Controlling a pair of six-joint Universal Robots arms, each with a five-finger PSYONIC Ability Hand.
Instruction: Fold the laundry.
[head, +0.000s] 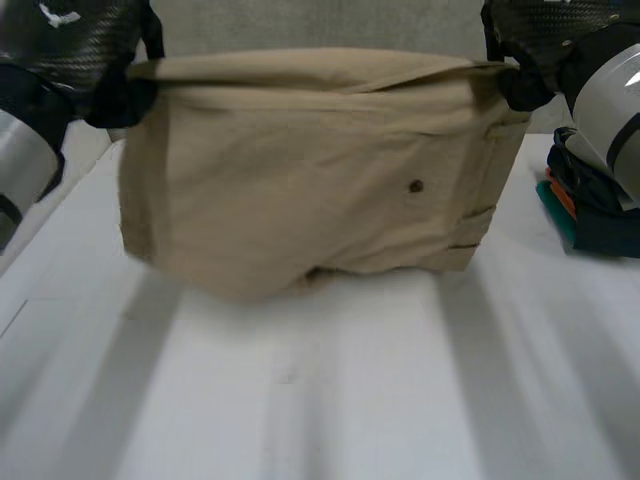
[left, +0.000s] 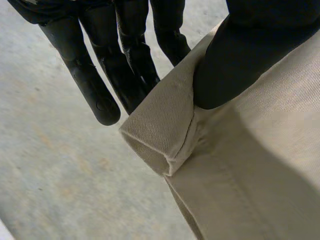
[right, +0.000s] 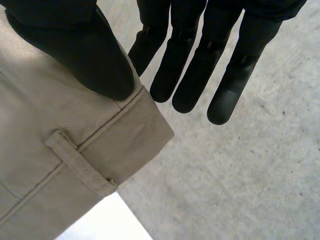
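Closest lies the white bench (head: 300, 400); over its far part hang the folded khaki trousers (head: 300, 180), stretched between my two hands. My left robot hand (left: 240, 55) pinches one top corner between thumb and fingers. My right robot hand (right: 85, 55) pinches the waistband corner beside a belt loop (right: 80, 162). Dark clothes (head: 595, 200) are piled at my right.

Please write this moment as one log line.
left hand: pinches trousers top corner | right hand: pinches other top corner | trousers: held up over table

Khaki cloth (left: 250, 170) corner in pinch of left hand (left: 240, 60)
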